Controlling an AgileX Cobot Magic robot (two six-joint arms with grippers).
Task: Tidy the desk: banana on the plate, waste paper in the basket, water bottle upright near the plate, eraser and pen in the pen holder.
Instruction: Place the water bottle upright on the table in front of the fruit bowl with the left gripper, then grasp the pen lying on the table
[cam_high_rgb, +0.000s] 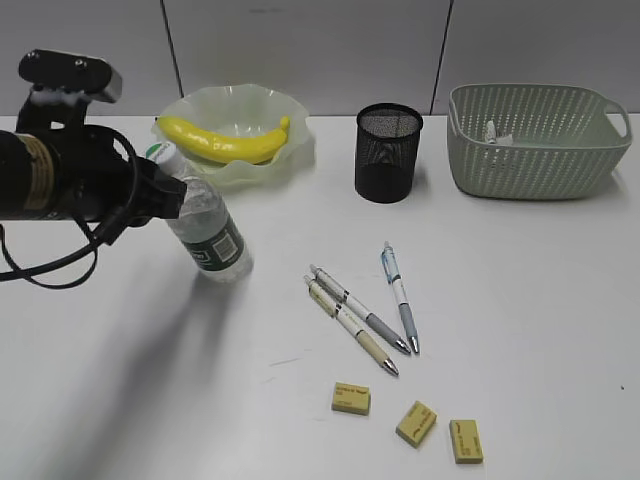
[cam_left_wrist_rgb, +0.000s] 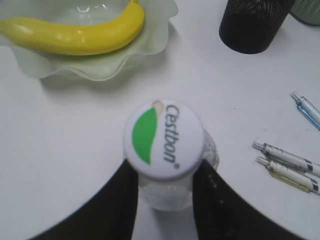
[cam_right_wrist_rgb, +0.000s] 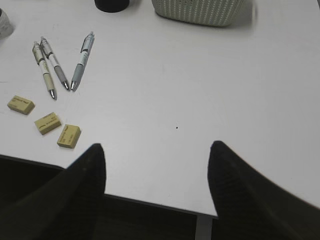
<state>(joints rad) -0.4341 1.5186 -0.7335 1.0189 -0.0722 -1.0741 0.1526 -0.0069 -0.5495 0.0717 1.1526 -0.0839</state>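
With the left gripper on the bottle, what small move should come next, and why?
Probably tip the bottle fully upright, then release. The left gripper clamps its neck under the cap, and it leans with its base on the table beside the plate. The right gripper is open and idle.

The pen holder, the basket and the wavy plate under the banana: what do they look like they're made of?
The pen holder looks like black metal mesh, matte: fine see-through grid. The basket seems moulded plastic, pale grey-green, with a woven hole pattern and smooth rim. The plate appears translucent pale-green glass or plastic, glossy; highlights show on it in the left wrist view, and I cannot tell which. The banana lies on it.
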